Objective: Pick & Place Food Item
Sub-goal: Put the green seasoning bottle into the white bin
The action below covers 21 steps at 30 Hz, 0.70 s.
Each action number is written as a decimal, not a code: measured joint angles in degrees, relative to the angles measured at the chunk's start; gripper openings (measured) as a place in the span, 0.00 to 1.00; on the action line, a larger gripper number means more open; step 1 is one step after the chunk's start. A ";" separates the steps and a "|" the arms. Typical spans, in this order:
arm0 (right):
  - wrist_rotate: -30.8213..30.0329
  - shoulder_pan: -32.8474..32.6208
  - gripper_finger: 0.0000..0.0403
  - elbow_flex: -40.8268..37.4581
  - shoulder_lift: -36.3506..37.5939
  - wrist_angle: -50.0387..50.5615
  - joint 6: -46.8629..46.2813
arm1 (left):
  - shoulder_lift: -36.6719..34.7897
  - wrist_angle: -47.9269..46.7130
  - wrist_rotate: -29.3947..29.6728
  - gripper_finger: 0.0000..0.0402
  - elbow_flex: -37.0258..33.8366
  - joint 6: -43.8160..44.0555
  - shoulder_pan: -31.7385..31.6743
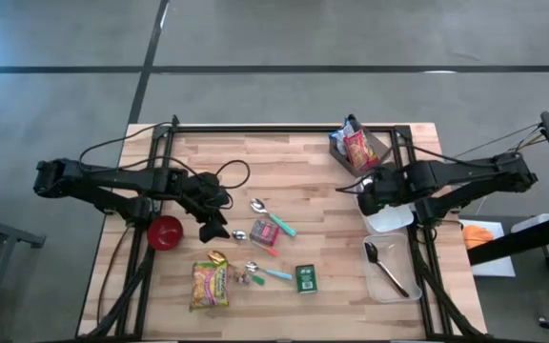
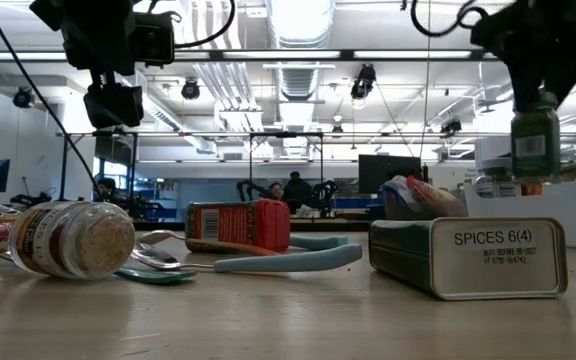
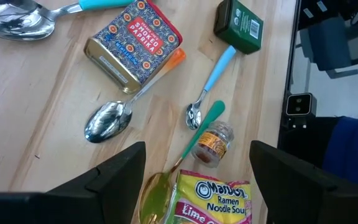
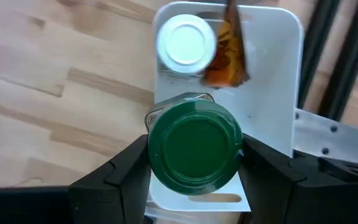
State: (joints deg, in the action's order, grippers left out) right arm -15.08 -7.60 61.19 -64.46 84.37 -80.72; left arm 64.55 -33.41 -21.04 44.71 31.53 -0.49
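Observation:
My right gripper [image 4: 194,163] is shut on a jar with a green lid [image 4: 194,149]. It holds the jar [image 2: 535,140] above a white container [image 4: 272,74] at the table's right side. In that container lie a white-lidded jar [image 4: 185,42] and an orange packet [image 4: 229,53]. My left gripper [image 1: 213,227] hovers open over the table's left middle with nothing between its fingers. Below it lie a ramen packet [image 3: 219,202], a small spice jar [image 3: 211,142] and spoons. My right gripper pinches the jar between its two fingers, one on each side of the jar's body just below the green lid [image 4: 238,152]. The fingers come from above, pointing down. The jar hangs upright, lifted clear of the table [image 2: 535,150].
A black bin with snack packets [image 1: 358,148] stands at the far right. A clear container with a black spoon [image 1: 389,272] is at the near right. A red bowl [image 1: 165,232] is at the left. A paprika tin [image 1: 263,232], a green spice tin [image 1: 305,277] and spoons fill the middle.

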 joint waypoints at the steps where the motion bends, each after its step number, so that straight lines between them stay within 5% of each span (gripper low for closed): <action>1: -0.12 0.00 0.49 -0.36 0.01 -0.02 -0.40 | 0.00 -0.02 0.00 0.72 0.00 0.00 0.00; 21: -3.12 0.01 0.49 -8.10 -0.96 -5.72 -15.21 | 0.00 1.08 0.00 0.72 0.00 0.15 -0.03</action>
State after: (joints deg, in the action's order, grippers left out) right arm -18.20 -7.59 53.09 -65.42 78.65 -95.93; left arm 64.55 -32.34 -21.04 44.71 31.68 -0.51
